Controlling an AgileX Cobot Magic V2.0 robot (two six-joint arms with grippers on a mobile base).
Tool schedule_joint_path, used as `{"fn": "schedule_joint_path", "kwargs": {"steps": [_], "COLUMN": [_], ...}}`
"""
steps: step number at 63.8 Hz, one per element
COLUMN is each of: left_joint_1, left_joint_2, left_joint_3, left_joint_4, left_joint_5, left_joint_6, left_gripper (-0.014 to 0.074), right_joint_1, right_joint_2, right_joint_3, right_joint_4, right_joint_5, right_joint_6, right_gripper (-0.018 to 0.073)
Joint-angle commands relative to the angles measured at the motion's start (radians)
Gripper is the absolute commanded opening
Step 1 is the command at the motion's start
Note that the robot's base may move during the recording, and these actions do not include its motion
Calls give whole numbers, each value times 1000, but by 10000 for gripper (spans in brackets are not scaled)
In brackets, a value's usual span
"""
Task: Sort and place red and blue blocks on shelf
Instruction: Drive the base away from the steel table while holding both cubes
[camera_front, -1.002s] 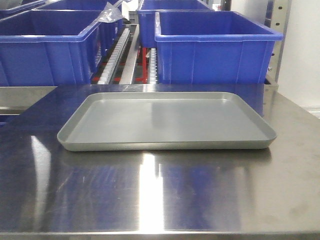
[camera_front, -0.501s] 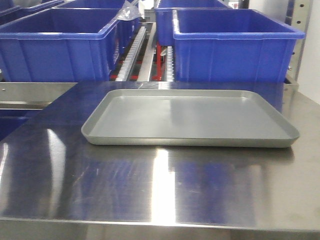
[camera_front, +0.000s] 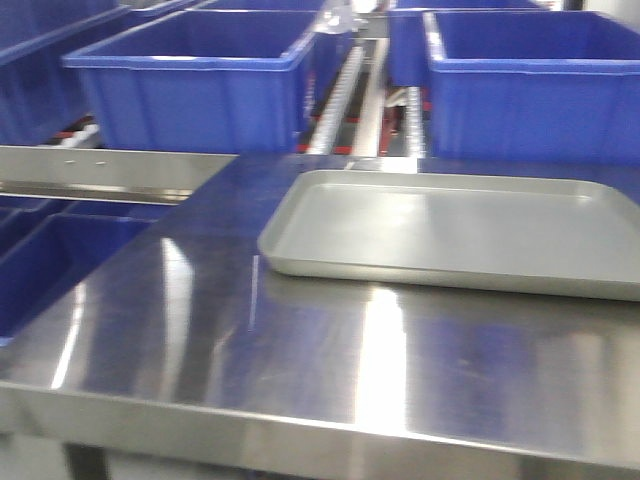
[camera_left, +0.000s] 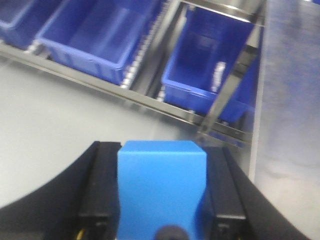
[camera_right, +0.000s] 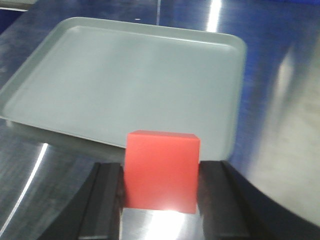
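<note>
Front camera view shifted; one blue block (camera_left: 161, 190), one red block (camera_right: 161, 172), both clamped.

Bright, even overhead light fills all three views. In the front view the steel tabletop (camera_front: 200, 340) carries tall white glare streaks at 6 and 8 o'clock, and the whole frame is smeared and soft. The left wrist view is blurred: blue crates (camera_left: 85, 40) at 11 o'clock hazy, blue block (camera_left: 160, 190) soft-edged. Beneath the red block (camera_right: 161, 170), at 6 o'clock, glare burns white; the grey tray (camera_right: 135, 85) looks slightly soft.
</note>
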Motion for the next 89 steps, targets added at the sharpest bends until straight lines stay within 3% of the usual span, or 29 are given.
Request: {"fn": "schedule_joint_path", "kwargs": {"steps": [1,89], "left_joint_1": [0,0], "left_joint_2": [1,1], "left_joint_3": [-29,-29], "left_joint_4": [13,13], "left_joint_5": [-75,-75], "left_joint_6": [-10,-10], "left_gripper": [125,125], "right_joint_1": [-5,-5], "right_joint_2": [0,0], "right_joint_3": [-28,-28], "right_joint_4": [-10,-10], "right_joint_5": [-68,-68], "right_joint_6": [0,0], "right_gripper": [50,50]}}
